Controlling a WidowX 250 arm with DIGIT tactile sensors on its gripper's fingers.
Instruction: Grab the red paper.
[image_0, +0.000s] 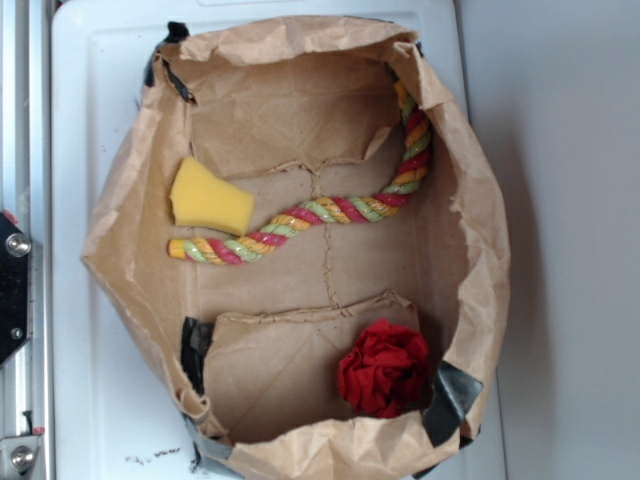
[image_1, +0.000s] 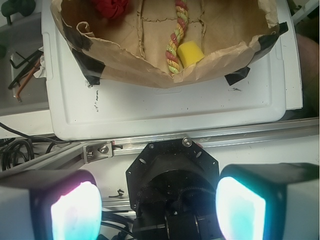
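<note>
So the red paper (image_0: 384, 368) is a bright red wad of crinkly tissue, scrunched into a sort of rosette with lots of little folds and darker creases between them. It's roughly round, a bit lumpy at the edges. In the exterior view it sits on the floor of the brown paper bag, tucked into the lower right corner, right up against the bag's wall and just beside a patch of dark tape. From the wrist view only part of it shows (image_1: 111, 7), cut off by the top edge, near the bag's upper left side.
</note>
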